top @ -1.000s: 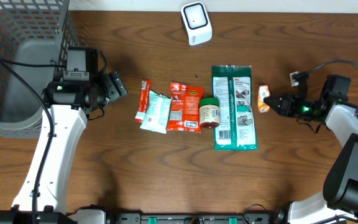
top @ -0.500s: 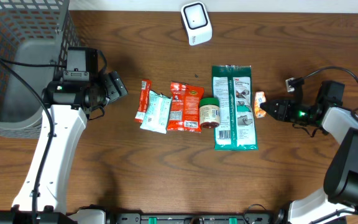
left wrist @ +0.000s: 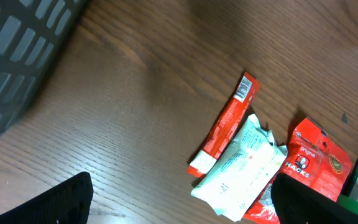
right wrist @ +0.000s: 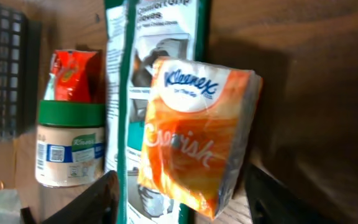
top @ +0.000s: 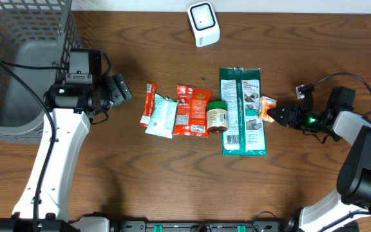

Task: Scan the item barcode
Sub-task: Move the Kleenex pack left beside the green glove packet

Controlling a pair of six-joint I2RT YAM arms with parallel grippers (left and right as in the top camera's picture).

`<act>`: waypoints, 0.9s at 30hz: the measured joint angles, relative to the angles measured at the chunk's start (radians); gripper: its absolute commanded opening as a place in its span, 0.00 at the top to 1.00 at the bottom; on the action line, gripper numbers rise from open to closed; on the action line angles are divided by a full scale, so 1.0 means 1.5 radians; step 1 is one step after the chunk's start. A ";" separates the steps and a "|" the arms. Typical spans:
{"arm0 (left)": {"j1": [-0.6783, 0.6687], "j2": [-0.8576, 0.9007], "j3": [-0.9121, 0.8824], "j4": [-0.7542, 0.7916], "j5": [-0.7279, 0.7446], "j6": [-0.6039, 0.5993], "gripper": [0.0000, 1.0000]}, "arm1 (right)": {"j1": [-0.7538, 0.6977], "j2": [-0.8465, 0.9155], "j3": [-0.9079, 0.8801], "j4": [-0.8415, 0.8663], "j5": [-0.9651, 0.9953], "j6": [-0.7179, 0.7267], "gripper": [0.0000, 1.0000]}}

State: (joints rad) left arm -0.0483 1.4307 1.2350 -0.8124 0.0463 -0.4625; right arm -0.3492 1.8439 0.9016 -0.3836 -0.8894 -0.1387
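Obs., one moment, both arms at bench (top: 172,174)

- Task item: orange Kleenex tissue pack (right wrist: 194,137) (top: 266,106). Lies at the right edge of the long green package (top: 242,109); the right wrist view shows its left part overlapping that package's edge, printed face up. It lies skewed to the package's long edge
- Right claw (top: 277,115) (right wrist: 180,186): released. One finger (right wrist: 98,196) stands left of the pack and the other right of it, with a gap on each side; the pack is not gripped
- Left claw (top: 122,89) (left wrist: 182,205): released, jaws wide apart with nothing between them, above bare wood beside the wire basket (top: 18,38)
- Scanner (top: 203,24): white, at the far edge of the bench, well apart from the tissue pack
- Other items in a row left of the green package: green-lidded jar (top: 217,116) touching it, red snack bag (top: 192,109), pale crumpled packet (top: 161,116) (left wrist: 241,165), slim red stick pack (top: 149,103) (left wrist: 224,127)
- No barcode can be made out on the tissue pack
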 measured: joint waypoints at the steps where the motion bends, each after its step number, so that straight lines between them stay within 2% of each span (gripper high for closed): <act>1: 0.000 0.000 0.000 0.000 0.000 0.000 0.08 | 0.000 0.000 0.000 0.000 0.005 0.000 0.38; 5: 0.000 0.000 0.000 0.000 0.000 0.000 0.08 | 0.000 0.000 0.003 -0.015 0.015 0.002 0.42; 10: 0.000 0.000 0.000 0.000 0.000 0.000 0.08 | 0.003 0.000 0.078 -0.138 0.038 0.006 0.44; 13: 0.000 0.000 0.000 0.000 0.000 0.000 0.08 | 0.021 -0.006 0.149 -0.216 0.095 0.008 0.45; 16: 0.000 0.000 0.000 0.000 0.000 0.000 0.08 | 0.084 -0.031 0.213 -0.271 0.202 0.026 0.45; 19: 0.000 0.000 0.000 0.000 0.000 0.000 0.08 | 0.176 -0.050 0.244 -0.274 0.323 0.075 0.45; 27: 0.000 0.000 0.000 0.000 0.000 0.000 0.08 | 0.369 -0.053 0.232 -0.265 0.648 0.217 0.45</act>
State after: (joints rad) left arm -0.0483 1.4307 1.2350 -0.8124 0.0463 -0.4625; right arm 0.2039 1.7641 1.2503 -0.7811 0.0830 0.1871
